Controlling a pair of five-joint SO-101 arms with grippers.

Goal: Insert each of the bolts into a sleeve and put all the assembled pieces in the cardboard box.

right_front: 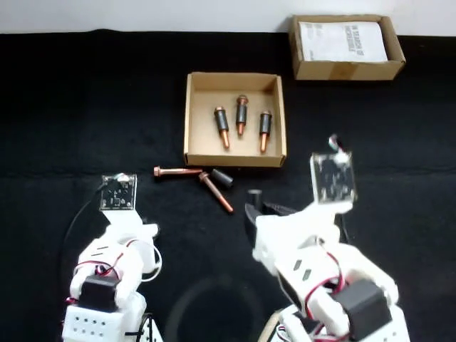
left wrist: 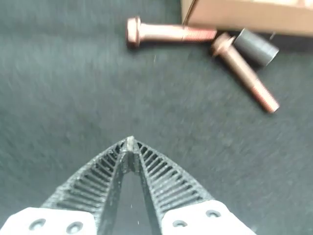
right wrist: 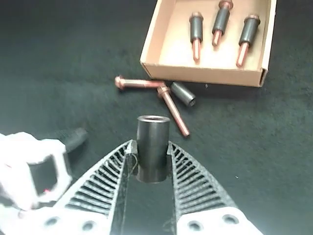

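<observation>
Right hand (right_front: 258, 205), high view: clamped on the held sleeve (right_front: 254, 194), hanging over the bench (right_front: 85, 107) just short of the loose parts. The right arm is folded up tight, wrist tipped toward the cardboard box (right_front: 189, 121). The left arm sits low, its wrist aimed at the same cluster. Three assembled pieces (right_front: 242, 112) lie in the box. Outside it, the level bolt (right_front: 178, 172) runs along the front wall, the slanted bolt (right_front: 216, 192) angles off its end, and the loose sleeve (right_front: 221, 178) lies just beside both. Likely trouble: the parts are bunched against the wall, so a pinch on one bolt could knock the other or set the sleeve rolling.

Left wrist view: left hand (left wrist: 130, 145) has its fingers together, nothing between them, tip pointed at open bench, well apart from the bolts. It would have to open before it gets there, and a late spread could shove the level bolt (left wrist: 168, 33) against the box.

Right wrist view: held sleeve (right wrist: 153, 132) stands upright, bore up, gripped low on its body. I judge the hold shallow. A bolt pressed in off-axis could tilt the sleeve or pop it free. The slanted bolt (right wrist: 173, 110) lies just beyond the fingertips.
</observation>
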